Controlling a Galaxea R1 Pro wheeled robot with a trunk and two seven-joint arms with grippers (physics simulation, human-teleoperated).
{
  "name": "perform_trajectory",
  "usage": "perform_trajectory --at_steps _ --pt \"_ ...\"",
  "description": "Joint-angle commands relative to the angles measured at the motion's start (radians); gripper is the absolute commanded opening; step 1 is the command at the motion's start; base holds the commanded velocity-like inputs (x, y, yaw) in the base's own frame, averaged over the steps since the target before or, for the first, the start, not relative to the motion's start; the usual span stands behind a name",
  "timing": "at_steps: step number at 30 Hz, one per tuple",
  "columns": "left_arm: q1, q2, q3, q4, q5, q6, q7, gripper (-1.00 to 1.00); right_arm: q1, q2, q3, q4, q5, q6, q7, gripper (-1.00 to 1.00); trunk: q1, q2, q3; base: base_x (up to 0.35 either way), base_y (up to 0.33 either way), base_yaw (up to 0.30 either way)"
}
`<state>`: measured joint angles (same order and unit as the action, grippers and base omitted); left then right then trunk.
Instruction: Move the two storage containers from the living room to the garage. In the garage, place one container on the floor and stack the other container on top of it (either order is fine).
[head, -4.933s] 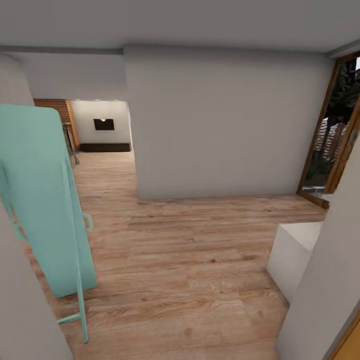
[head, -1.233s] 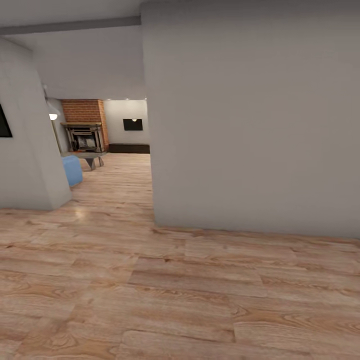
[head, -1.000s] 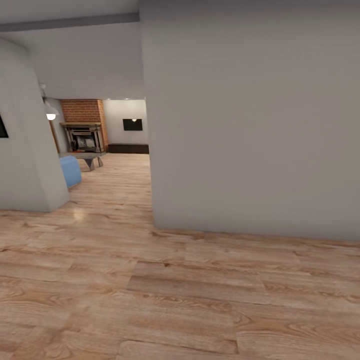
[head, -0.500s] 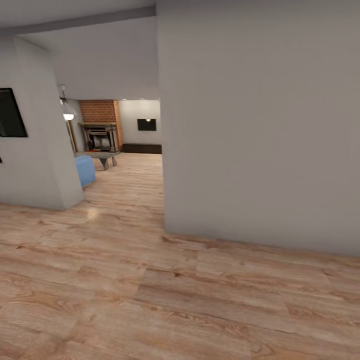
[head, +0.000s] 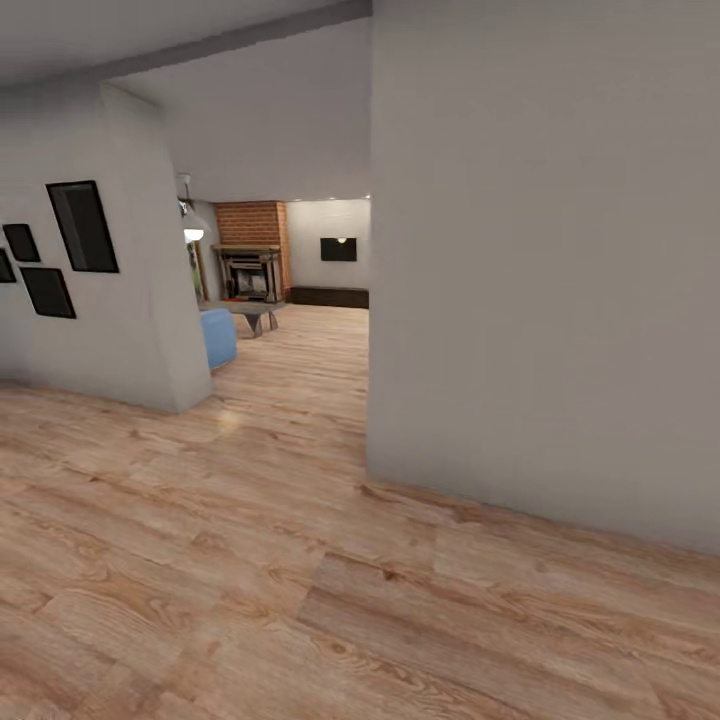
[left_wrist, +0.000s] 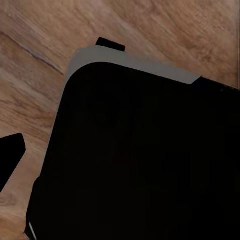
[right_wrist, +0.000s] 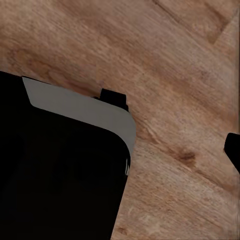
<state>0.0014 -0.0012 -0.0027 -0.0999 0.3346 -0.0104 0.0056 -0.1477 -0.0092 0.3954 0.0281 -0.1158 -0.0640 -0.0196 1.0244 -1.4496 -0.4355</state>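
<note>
The two storage containers are out of view, and so is the garage. Past an opening between two walls I look into the living room (head: 300, 300), with its dark fireplace (head: 248, 272) and the end of a blue sofa (head: 218, 337). In the left wrist view, one dark fingertip (left_wrist: 11, 157) of my left gripper (left_wrist: 120, 160) sits at the picture's edge, over wood planks and my black base (left_wrist: 140, 160). My right gripper (right_wrist: 120, 150) likewise shows one fingertip (right_wrist: 233, 150) at the edge. Both grippers are spread wide and hold nothing.
A large grey wall (head: 540, 270) closes off the right half of the head view, its corner close ahead. A second wall (head: 120, 290) at the left carries black picture frames (head: 82, 227). Light wood planks (head: 250, 560) run between them toward the opening.
The whole head view has shifted: the camera has turned left and moved on. The opening now lies further right and the framed pictures on the left wall have come into sight.
</note>
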Motion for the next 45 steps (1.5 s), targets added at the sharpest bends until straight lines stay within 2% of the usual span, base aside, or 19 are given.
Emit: perform_trajectory --at_steps 1,45 --pt "0.0 0.0 -0.001 -0.001 0.005 -0.002 0.001 1.0 -0.001 0.0 0.008 0.003 -0.011 -0.006 -0.001 1.0 0.001 0.0 -0.001 0.322 0.0 0.279" --pt "0.0 -0.001 -0.002 0.0 0.006 -0.014 0.004 1.0 -0.001 0.0 0.011 0.003 -0.01 -0.005 -0.002 1.0 0.001 0.0 -0.001 0.323 0.0 0.279"
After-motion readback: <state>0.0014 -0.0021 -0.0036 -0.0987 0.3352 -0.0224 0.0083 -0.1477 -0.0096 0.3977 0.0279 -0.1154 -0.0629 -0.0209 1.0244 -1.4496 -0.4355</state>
